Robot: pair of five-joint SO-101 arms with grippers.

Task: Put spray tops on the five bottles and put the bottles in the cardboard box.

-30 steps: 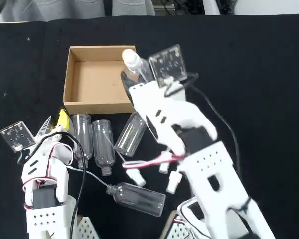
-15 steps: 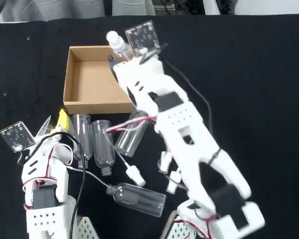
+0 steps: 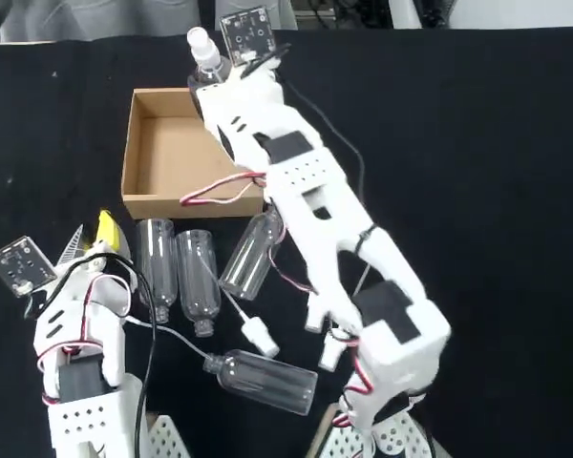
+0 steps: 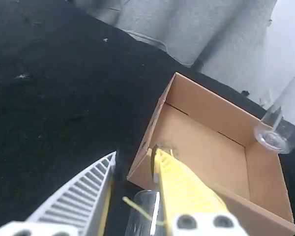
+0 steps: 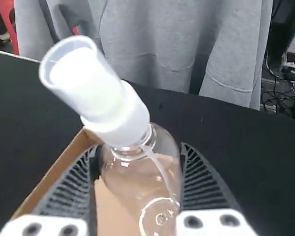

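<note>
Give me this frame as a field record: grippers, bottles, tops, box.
right gripper: shut on capped bottle, held at the far rim of the cardboard box
left gripper: mostly shut, empty, near the box's near corner
bottles on table: four, lying down, no tops
loose spray tops: three visible, beside the right arm
box contents: no bottle visible inside

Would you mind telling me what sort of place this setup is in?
Probably a robotics lab bench: a black-clothed table carries a small left arm and a right arm, with cables trailing behind it.
</note>
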